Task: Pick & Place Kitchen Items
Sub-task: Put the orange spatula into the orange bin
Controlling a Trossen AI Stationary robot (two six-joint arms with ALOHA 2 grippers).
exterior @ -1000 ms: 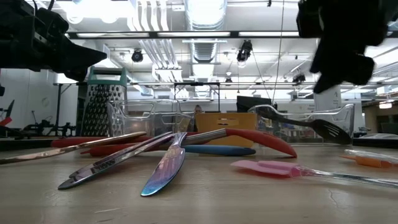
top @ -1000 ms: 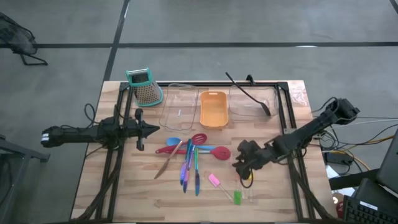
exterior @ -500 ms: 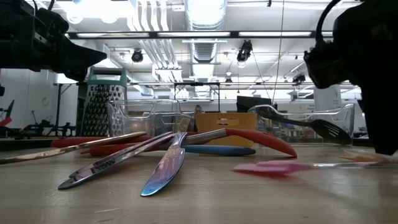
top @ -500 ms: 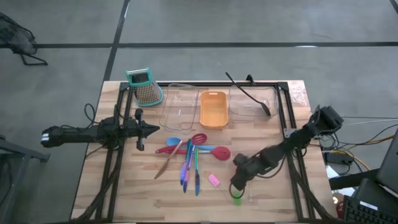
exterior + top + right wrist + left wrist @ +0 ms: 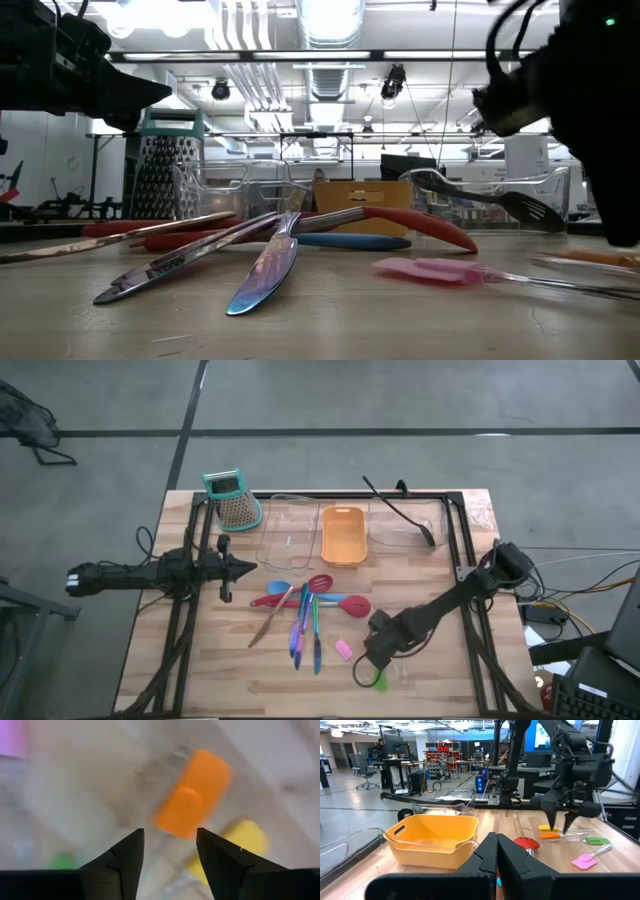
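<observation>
Wooden slatted table (image 5: 220, 650): clear rectangular trays (image 5: 288, 532) and an orange rectangular tray (image 5: 343, 534) along the far edge, long black spoon (image 5: 398, 510) resting across the far-right clear tray. Left gripper (image 5: 245, 568) parked over the left side, fingers closed together, holding nothing. Right gripper (image 5: 372, 660) low over the near-right area, fingers (image 5: 125, 857) spread apart, empty, small orange spatula head (image 5: 192, 792) right below the gap. Red and blue spatulas (image 5: 310, 600) and thin coloured metal knives bunched mid-table. Small pink piece (image 5: 344, 650) just left of the right gripper, green piece (image 5: 379, 679) at its near side.
</observation>
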